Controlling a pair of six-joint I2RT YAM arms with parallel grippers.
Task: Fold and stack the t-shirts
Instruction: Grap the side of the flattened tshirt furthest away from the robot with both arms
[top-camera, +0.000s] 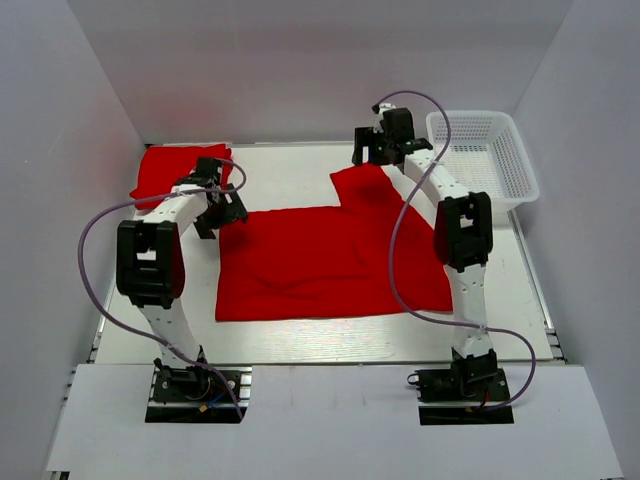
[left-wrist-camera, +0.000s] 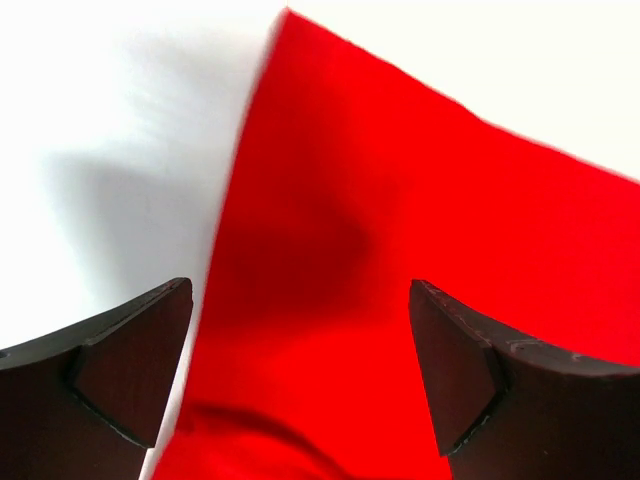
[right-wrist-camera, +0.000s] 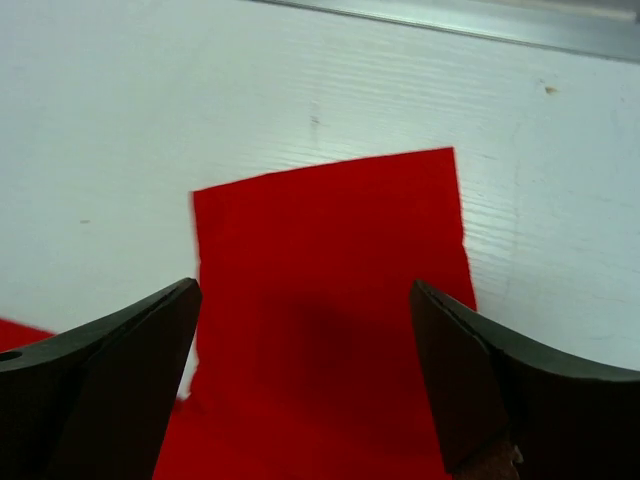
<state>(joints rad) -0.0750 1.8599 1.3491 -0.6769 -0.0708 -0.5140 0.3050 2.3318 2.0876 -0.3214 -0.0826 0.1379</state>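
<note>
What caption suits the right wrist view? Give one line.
Open right gripper over a red t-shirt sleeve on the white table.

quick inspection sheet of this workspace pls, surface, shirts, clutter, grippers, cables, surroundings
surface: white table, few faint specks
job's things: one red t-shirt spread mid-table; folded t-shirt at far left
clutter: white mesh basket, far right
grippers: left gripper open over spread shirt's left edge; right gripper open over its sleeve
cables: one lavender cable loops off each arm
surroundings: plain white walls
</note>
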